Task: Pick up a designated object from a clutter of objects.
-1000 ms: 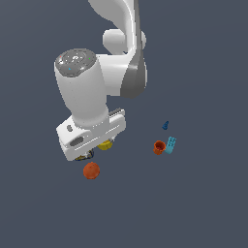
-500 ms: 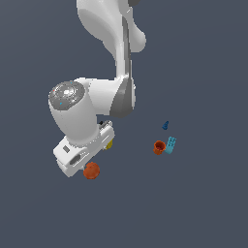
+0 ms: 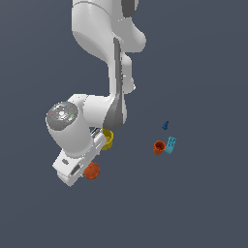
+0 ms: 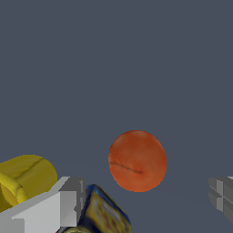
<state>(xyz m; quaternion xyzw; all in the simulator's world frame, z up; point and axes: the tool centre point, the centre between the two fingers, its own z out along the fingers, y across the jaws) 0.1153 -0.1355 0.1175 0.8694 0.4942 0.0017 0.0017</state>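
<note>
tool [image 4: 145,205] hangs wide open, holding nothing, fingers straddling the orange-red ball [image 4: 137,160] on the bench [image 4: 113,68], apparently lined up to grasp.

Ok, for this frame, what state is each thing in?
White robot hand: open, fingers either side of the ball, not touching it.
Orange-red round ball: on the floor, not gripped.
Yellow cup: upright.
Small orange-red cup: upright, hollow top showing.
Light-blue block: tilted, beside that cup.
</note>
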